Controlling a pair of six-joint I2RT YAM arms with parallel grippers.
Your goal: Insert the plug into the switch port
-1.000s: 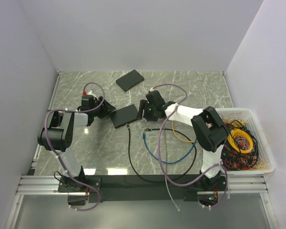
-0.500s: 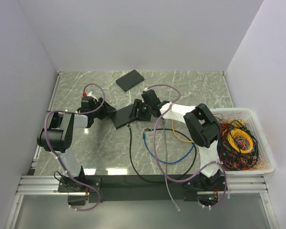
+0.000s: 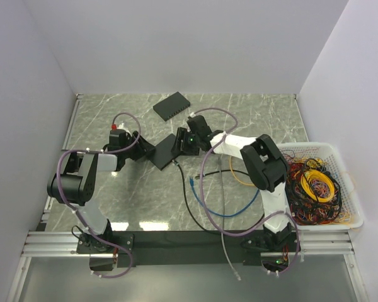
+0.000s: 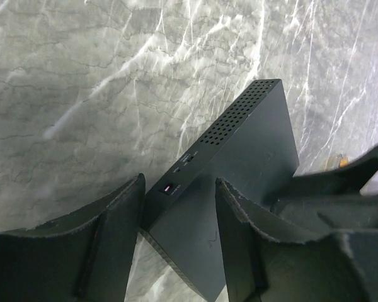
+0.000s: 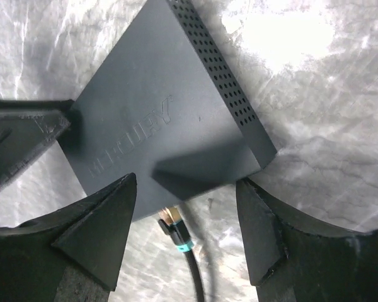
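Okay, my right arm has swung in from right of centre over the last second. The black slab [image 3: 166, 151] has turned with it: it sat less tilted before, and now it sits corner-on like a diamond in mid-frame.

The right gripper [image 5: 186, 184] hangs just over the slab's near edge with its fingers well apart and nothing between them. Only the connector of the black cable [image 3: 184, 189] shows in the gap, plugged into the slab and untouched.

The left gripper [image 4: 179, 181] straddles the slab's opposite corner, one finger on each side and close against it. I can't tell whether it is actually pinching.

As I read it, none of this helps the task yet, because both arms are busy with the wrong box. The dark-grey switch [image 3: 172, 106] lies alone toward the top of the frame. Its switch port isn't visible from here.

The plug is too small for me to pick out. Its orange-yellow cable [image 3: 235, 178] lies on the marble under my right forearm, near the blue cable [image 3: 227, 212], and nothing is holding it.

At far right, the white basket [image 3: 331, 226] is heaped with a tangle of cables [image 3: 315, 189] in yellow, red, orange and black.
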